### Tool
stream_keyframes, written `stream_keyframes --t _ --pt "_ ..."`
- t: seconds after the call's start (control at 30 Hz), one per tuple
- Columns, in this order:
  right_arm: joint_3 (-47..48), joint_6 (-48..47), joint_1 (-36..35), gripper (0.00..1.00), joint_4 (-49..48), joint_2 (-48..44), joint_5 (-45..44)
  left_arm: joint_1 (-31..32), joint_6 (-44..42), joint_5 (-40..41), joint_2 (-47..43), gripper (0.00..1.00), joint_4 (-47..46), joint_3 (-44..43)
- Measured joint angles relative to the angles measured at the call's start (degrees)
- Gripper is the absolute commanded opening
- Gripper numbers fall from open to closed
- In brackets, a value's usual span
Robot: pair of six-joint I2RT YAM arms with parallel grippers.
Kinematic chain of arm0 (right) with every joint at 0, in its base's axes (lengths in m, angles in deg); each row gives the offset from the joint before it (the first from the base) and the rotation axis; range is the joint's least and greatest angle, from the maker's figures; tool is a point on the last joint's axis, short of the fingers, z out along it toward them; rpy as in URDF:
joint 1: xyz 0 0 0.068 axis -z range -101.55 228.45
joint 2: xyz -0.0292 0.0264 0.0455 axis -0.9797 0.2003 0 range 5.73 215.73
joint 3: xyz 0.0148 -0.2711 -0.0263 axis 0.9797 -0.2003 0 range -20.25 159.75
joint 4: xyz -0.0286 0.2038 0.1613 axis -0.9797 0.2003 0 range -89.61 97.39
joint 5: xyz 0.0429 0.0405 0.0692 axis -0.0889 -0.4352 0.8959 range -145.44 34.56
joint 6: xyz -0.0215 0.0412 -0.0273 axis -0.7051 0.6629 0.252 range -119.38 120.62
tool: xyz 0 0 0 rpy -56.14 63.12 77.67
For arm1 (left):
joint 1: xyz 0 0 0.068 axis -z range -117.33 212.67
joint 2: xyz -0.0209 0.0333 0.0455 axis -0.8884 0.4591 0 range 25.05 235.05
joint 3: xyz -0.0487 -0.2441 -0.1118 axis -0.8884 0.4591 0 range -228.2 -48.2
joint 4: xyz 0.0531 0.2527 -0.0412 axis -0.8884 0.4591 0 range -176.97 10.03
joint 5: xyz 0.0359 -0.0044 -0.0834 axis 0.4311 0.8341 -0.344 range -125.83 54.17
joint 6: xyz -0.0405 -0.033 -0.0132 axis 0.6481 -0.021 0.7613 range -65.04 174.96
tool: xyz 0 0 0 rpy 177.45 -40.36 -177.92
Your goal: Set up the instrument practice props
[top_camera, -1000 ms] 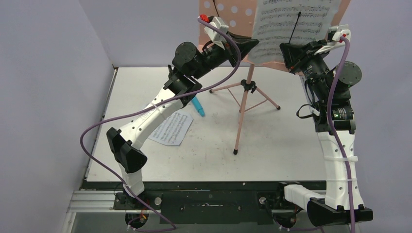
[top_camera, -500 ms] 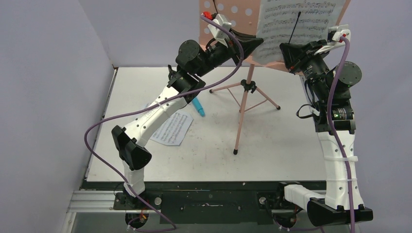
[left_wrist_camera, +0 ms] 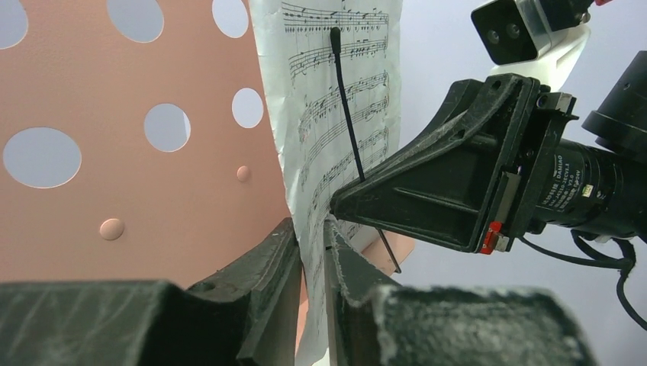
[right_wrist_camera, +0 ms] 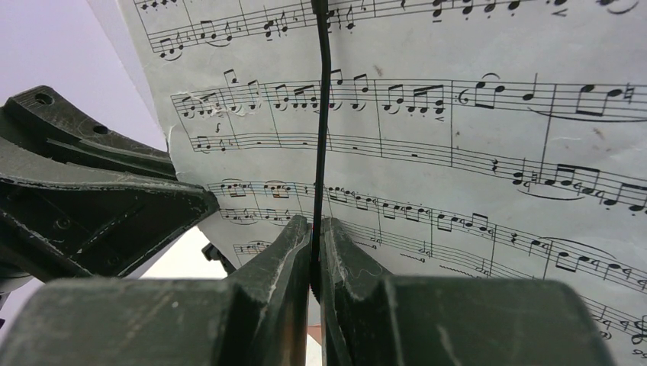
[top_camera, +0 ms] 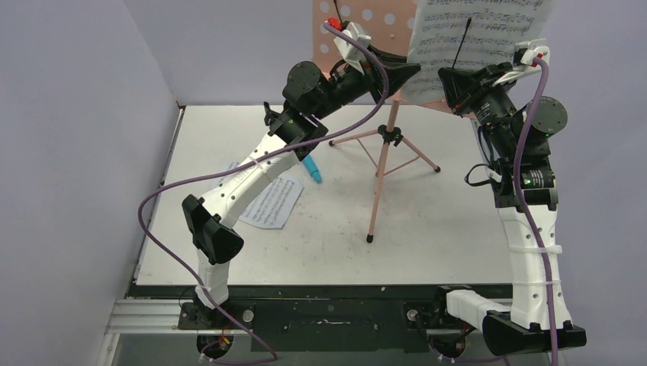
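Observation:
The pink perforated music stand (top_camera: 357,27) stands on its tripod legs (top_camera: 379,164) at the back of the table. A white sheet-music page (top_camera: 477,34) leans on its desk. My left gripper (top_camera: 414,71) is just opening at the page's lower left edge, as the left wrist view shows (left_wrist_camera: 311,229). My right gripper (top_camera: 445,78) is shut on the stand's thin black wire page holder (right_wrist_camera: 322,114), in front of the page (right_wrist_camera: 473,152). A second page (top_camera: 268,200) and the bright blue microphone (top_camera: 312,168) lie on the table under my left arm. The black mic stand is out of view.
The grey table (top_camera: 442,221) is walled at the left and back. The stand's front leg tip (top_camera: 369,239) reaches toward mid-table. The two grippers sit close together at the stand's desk, the right one showing in the left wrist view (left_wrist_camera: 435,183).
My left arm has moved right, carrying the page's edge across the stand's desk. My right arm has stayed still on the wire.

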Motion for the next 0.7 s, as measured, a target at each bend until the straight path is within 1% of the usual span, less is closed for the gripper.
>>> stream_keyframes --t 0.13,0.23,0.27,0.33,0.4,0.47,0.7 --pt "0.0 0.0 0.0 0.05 0.0 0.0 0.0 0.1 0.0 -0.1 0.0 0.37 0.0 0.0" --pt "0.0 0.0 0.0 0.05 0.0 0.0 0.0 0.1 -0.1 -0.1 0.0 0.49 -0.2 0.2" --pt "0.0 0.0 0.0 0.05 0.0 0.0 0.0 0.1 -0.1 0.0 -0.2 0.53 -0.5 0.9" --pt "0.0 0.0 0.0 0.05 0.0 0.0 0.0 0.1 -0.1 0.1 -1.1 0.64 -1.2 3.3" --pt "0.0 0.0 0.0 0.05 0.0 0.0 0.0 0.1 -0.1 0.3 -2.5 0.74 -1.6 6.6" --pt "0.0 0.0 -0.1 0.05 0.0 0.0 -0.1 0.1 -0.1 0.6 -4.1 0.78 -2.2 9.9" --pt "0.0 0.0 -0.4 0.05 0.1 -0.2 -0.7 0.1 0.6 1.1 -14.1 0.84 -10.3 26.0"
